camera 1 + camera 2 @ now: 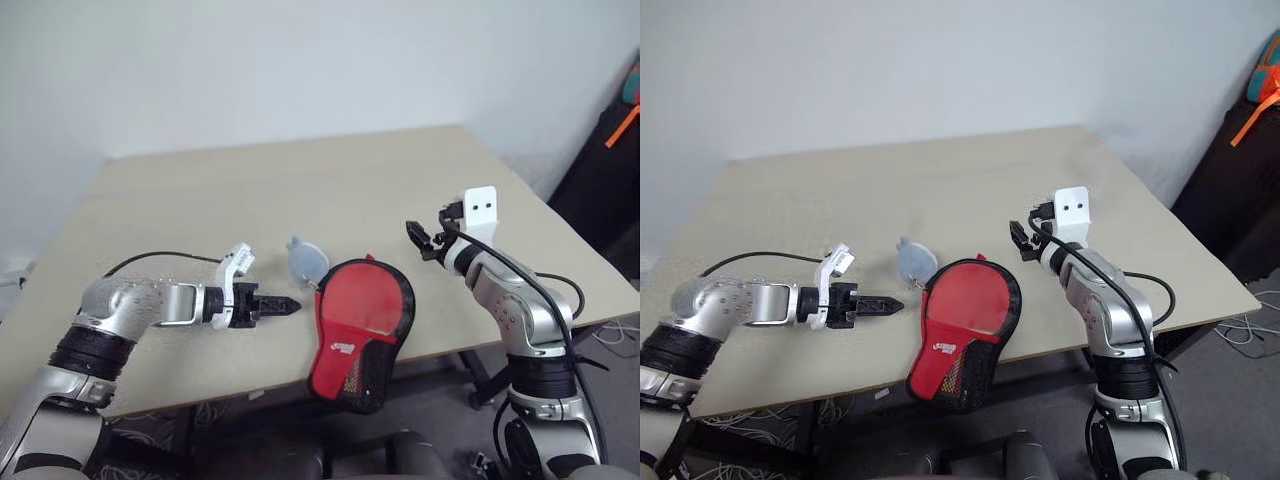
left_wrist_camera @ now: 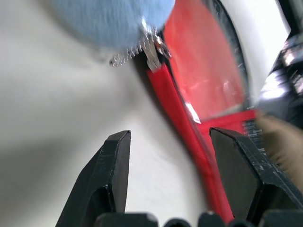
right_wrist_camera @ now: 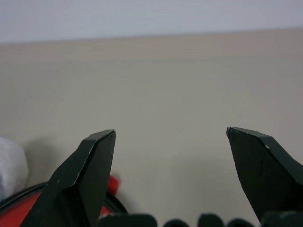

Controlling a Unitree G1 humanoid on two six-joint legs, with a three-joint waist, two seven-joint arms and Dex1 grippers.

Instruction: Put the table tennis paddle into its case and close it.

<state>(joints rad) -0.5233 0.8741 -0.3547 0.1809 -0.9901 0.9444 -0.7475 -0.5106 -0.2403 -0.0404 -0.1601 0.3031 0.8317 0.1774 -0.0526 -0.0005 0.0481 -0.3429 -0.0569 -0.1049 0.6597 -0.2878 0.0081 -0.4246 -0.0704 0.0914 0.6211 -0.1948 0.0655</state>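
Beige worktop [image 1: 300, 190] carries the red case [image 1: 358, 330], overhanging its near edge. Left gripper [image 1: 290, 305] beside the case and right gripper [image 1: 420, 240] beyond it both hold fingers wide, empty.

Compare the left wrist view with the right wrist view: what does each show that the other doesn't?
Left wrist only: the grey tag on a small chain at the case's zip end, and the red zip edge running down between the left tool's open fingers.

Right wrist only: a long stretch of bare table up to the wall, seen past the right tool's wide-open fingers.

Both: the red case with its black edging, lying on the table; each tool is open and holds nothing.
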